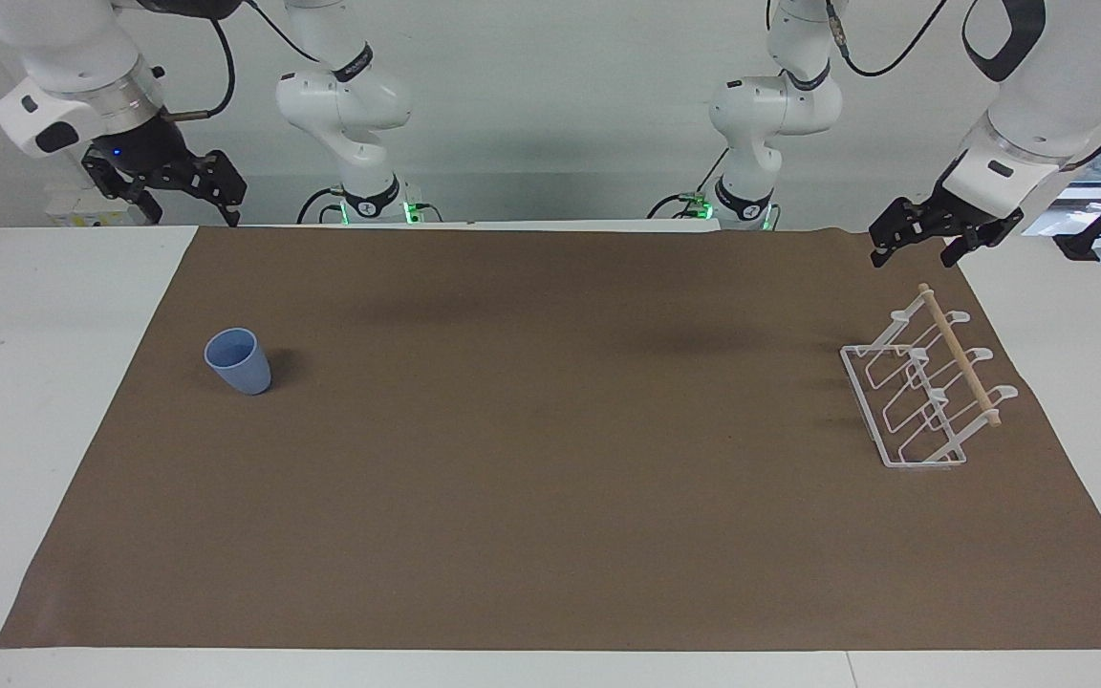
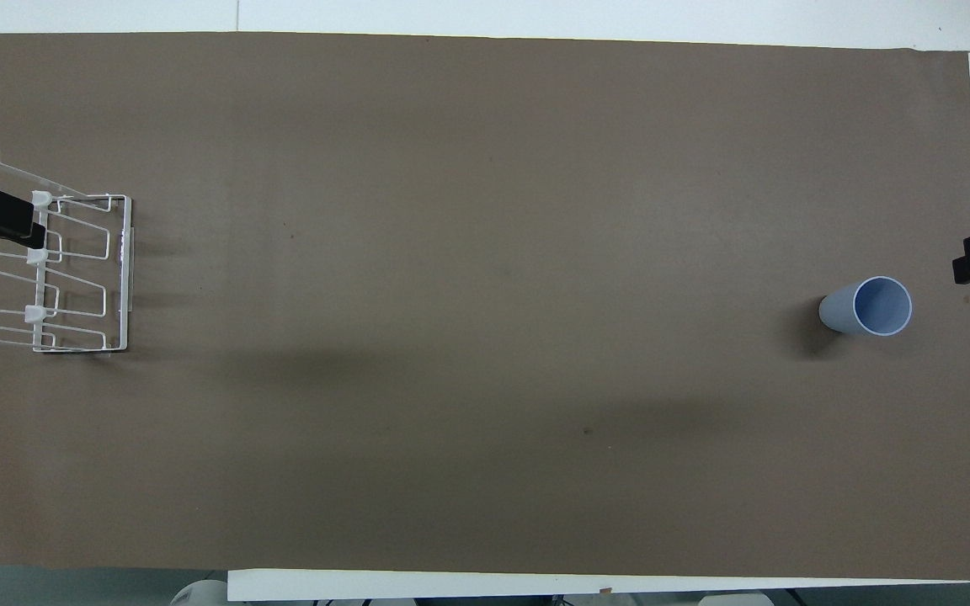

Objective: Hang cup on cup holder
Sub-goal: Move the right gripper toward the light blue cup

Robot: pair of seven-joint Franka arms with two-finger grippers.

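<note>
Cup (image 2: 868,306) interior in both views

Bright, even overhead light; soft shadows on the brown mat (image 1: 550,497); both views sharp.

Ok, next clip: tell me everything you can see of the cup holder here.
The cup holder is a white wire rack with a rectangular base frame, angled looped prongs with white tips and a light wooden dowel across the top. It stands upright on the brown mat at the left arm's end of the table. No cup hangs on it. The left claw is raised above the mat's edge close by, not touching it.
</note>
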